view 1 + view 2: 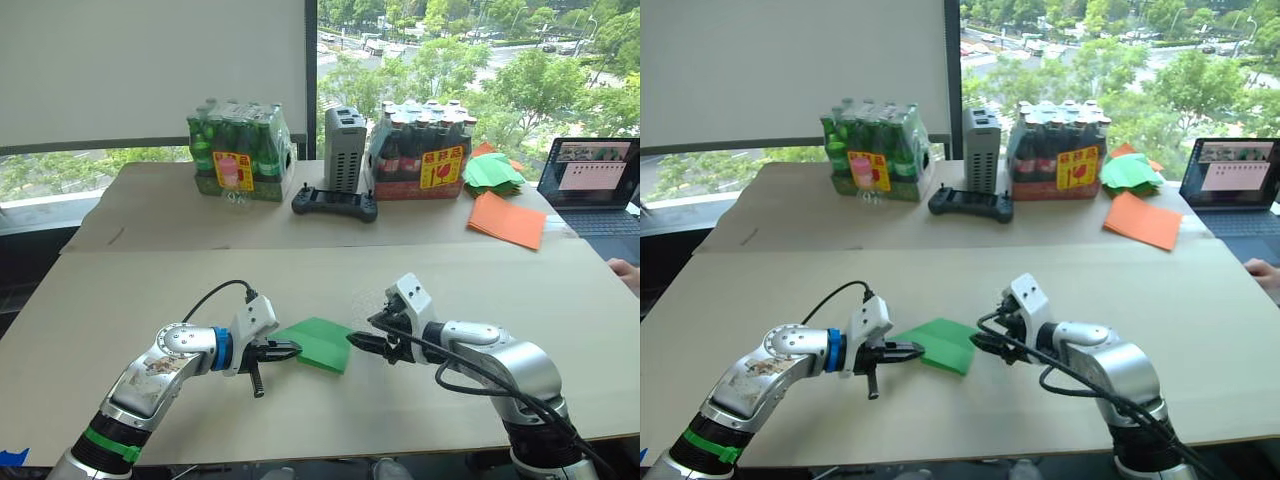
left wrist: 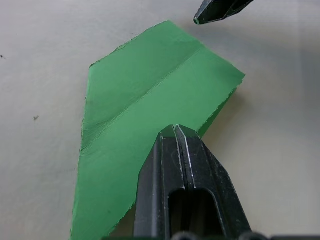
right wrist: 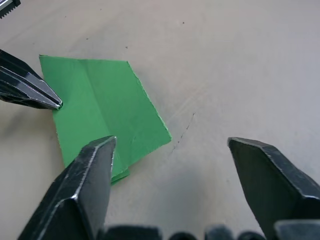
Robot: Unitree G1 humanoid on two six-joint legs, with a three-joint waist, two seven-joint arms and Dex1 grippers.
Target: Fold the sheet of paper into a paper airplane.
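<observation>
The sheet of paper (image 1: 318, 343) is bright green, folded with a centre crease, and lies flat on the tan table (image 1: 470, 290) between my two grippers. It shows close up in the left wrist view (image 2: 150, 100) and in the right wrist view (image 3: 100, 100). My left gripper (image 1: 293, 350) is shut, its pointed tip (image 2: 175, 131) resting at the paper's left edge. My right gripper (image 1: 365, 345) is open at the paper's right edge. In the right wrist view one of its fingers (image 3: 90, 180) hangs over the paper's near corner, and the other is over bare table.
At the far side stand a pack of green bottles (image 1: 240, 150), a grey box (image 1: 345, 148), a black controller (image 1: 335, 203) and a pack of dark bottles (image 1: 420, 150). A heap of green papers (image 1: 492, 172), orange sheets (image 1: 507, 218) and a laptop (image 1: 592, 180) sit far right. A person's hand (image 1: 625, 270) rests at the right edge.
</observation>
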